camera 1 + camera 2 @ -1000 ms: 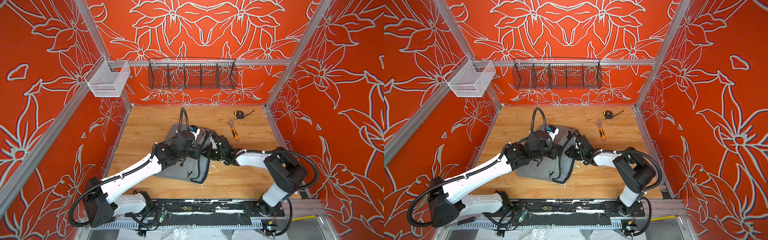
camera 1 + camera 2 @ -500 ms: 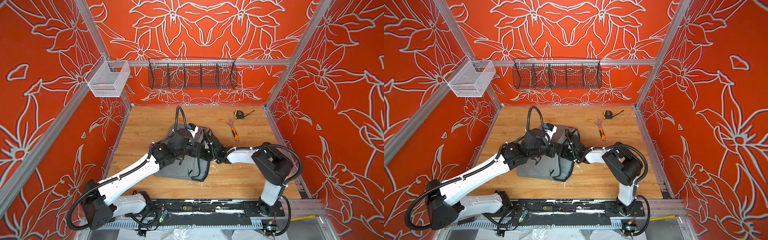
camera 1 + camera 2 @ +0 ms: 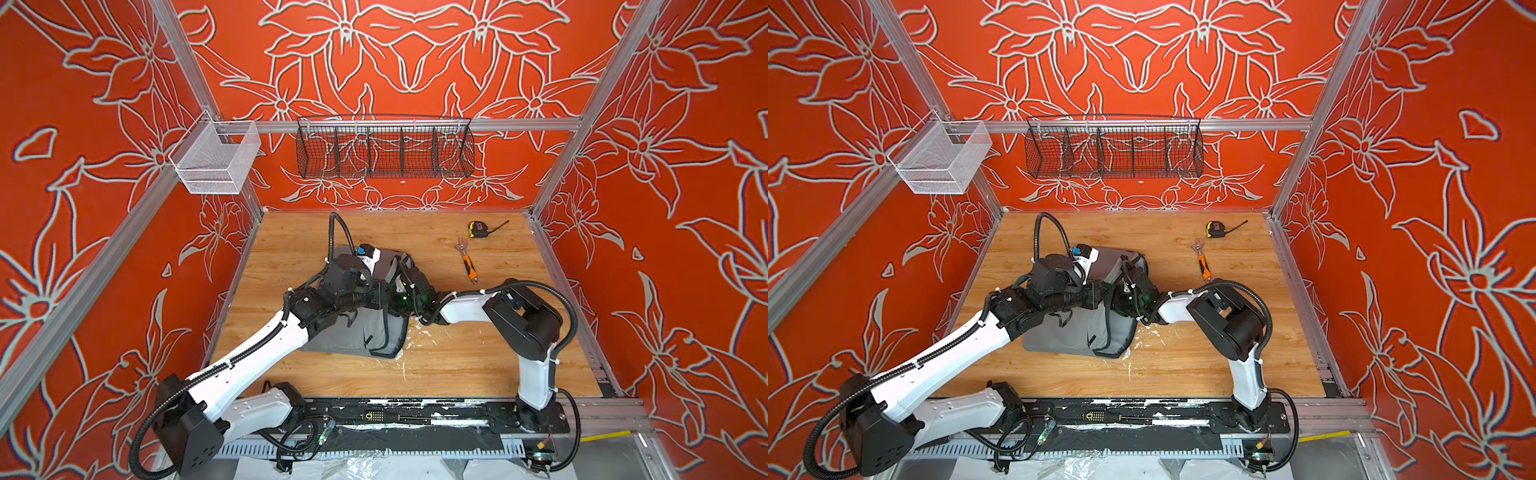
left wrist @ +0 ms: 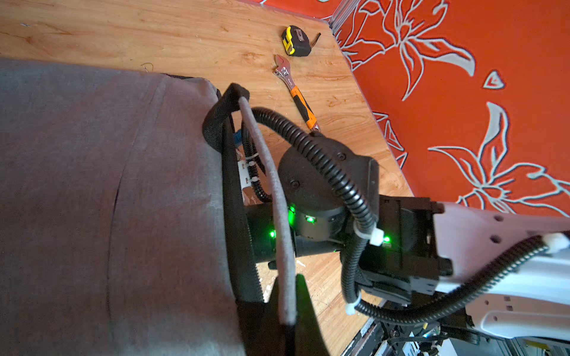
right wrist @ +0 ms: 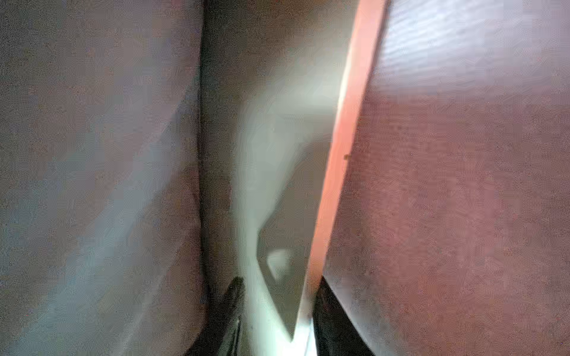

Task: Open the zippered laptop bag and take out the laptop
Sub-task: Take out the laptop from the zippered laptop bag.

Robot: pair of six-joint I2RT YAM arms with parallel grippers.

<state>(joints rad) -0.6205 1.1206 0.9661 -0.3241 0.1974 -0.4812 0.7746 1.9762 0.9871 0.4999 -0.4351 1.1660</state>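
Left pincer (image 4: 287, 286) clamps the lifted lip of the zippered laptop bag (image 3: 361, 332); right pincer (image 5: 277, 286) sits inside, grip impossible to tell; laptop not yet out.

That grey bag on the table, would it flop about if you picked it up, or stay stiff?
Probably floppy at the edges: the flap of the grey bag, pinched by the left pincer, bows in a soft curve. Its body lies fairly flat, so something rigid inside may stiffen it. The cloth looks matte, so slipping seems unlikely.
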